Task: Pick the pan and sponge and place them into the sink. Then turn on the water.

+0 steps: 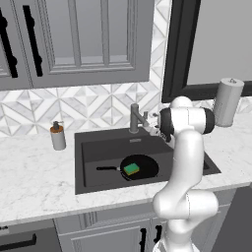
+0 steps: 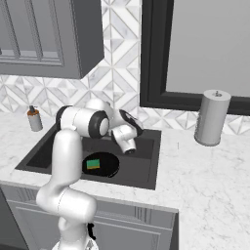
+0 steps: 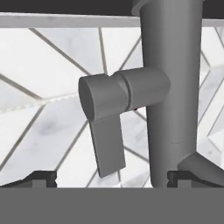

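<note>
White marble table [image 1: 34, 177] runs under grey cabinets and a patterned tile wall, with the dark sink [image 1: 93, 147] sunk into it. Inside the basin the black pan [image 1: 147, 166] lies flat, handle pointing left, and the green sponge [image 1: 131, 169] rests in the pan. At the sink's back edge stands the grey faucet [image 1: 134, 118]; close up, its lever [image 3: 107, 144] points up beside the upright post. Gripper [image 3: 111, 177] sits just before that lever, jaws spread wide and holding nothing. A soap dispenser [image 1: 58, 136] stands left of the sink, a paper towel roll [image 1: 228, 102] to its right.
</note>
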Controlling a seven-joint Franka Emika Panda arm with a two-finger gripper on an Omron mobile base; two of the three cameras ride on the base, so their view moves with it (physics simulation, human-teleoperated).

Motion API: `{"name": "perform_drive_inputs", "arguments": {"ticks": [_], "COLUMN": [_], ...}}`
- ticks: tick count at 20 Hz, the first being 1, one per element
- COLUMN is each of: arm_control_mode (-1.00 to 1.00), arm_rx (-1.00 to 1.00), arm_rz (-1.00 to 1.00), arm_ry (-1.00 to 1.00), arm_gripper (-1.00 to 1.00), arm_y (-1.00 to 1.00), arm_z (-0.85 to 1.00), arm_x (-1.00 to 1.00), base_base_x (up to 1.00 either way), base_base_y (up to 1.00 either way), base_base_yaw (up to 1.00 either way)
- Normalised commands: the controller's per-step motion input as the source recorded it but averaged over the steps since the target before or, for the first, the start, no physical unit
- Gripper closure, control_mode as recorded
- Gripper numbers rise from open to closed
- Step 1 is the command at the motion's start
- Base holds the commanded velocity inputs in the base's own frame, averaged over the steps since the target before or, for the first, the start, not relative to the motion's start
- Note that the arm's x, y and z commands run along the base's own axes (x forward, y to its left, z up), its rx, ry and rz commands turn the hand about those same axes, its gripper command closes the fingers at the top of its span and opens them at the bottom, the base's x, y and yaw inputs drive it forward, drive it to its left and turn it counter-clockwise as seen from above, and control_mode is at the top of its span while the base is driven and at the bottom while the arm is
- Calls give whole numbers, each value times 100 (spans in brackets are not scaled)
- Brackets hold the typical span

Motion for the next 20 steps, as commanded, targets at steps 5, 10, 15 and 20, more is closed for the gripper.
{"name": "perform_drive_inputs", "arguments": {"ticks": [5,10,15,20], "arm_control_mode": [-100,-100,-100,-100], "arm_rx": [0,0,0,1], "arm_rz": [-4,-6,-7,-6], "arm_ry": [0,0,0,0], "arm_gripper": [-100,-100,-100,-100], "arm_y": [13,11,2,0], "arm_z": [0,0,0,0], "arm_x": [4,25,41,34], "base_base_x": [0,0,0,0], "base_base_y": [0,0,0,0], "base_base_yaw": [0,0,0,0]}}
